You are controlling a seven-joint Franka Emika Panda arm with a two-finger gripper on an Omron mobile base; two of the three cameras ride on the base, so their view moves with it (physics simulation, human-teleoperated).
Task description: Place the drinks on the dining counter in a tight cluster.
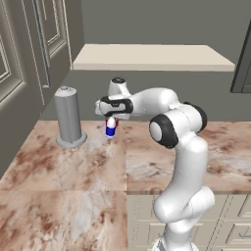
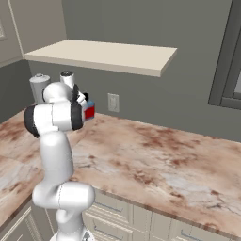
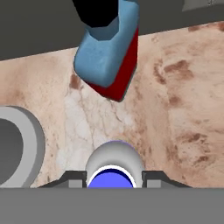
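Observation:
My gripper [image 1: 111, 120] reaches down over the marbled wall counter [image 1: 73, 166] and is shut on the small blue-and-white bottle [image 1: 111, 129]. In the hand view, the bottle's white cap [image 3: 114, 162] sits between my fingertips [image 3: 73, 177]. Whether the bottle rests on the stone or hangs just above it, I cannot tell. The small red-and-blue container [image 3: 109, 57] with a dark top stands just beyond the bottle, near the back wall. This container [image 2: 88, 111] also peeks out beside my arm in the right base view. The dining counter is out of view.
A tall grey cylinder on a round base [image 1: 68, 115] stands on the counter to the left of the bottle, its base [image 3: 17, 144] close by. A cream shelf [image 1: 152, 56] hangs on the back wall above. Cream drawers [image 1: 225, 225] sit under the counter's front edge.

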